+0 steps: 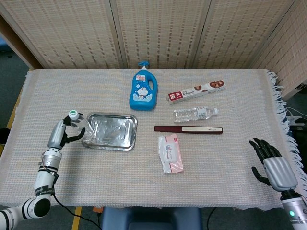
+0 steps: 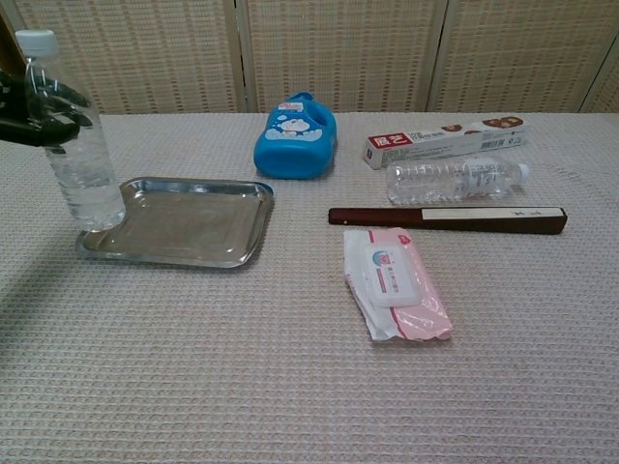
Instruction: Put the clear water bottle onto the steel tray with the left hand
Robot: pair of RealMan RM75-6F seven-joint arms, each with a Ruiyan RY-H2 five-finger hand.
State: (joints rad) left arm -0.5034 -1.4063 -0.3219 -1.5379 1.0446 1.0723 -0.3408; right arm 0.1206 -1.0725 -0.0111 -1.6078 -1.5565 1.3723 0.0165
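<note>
A clear water bottle with a white cap stands upright, its base over the left edge of the steel tray. My left hand grips its upper part, dark fingers wrapped around it. In the head view the same bottle sits at the left rim of the tray, held by the left hand. My right hand hovers open at the table's right front corner, holding nothing. I cannot tell whether the bottle's base touches the tray.
A second clear bottle lies on its side right of centre. A blue detergent bottle, a long red-and-white box, a dark slim box and a pink wipes pack lie on the woven cloth.
</note>
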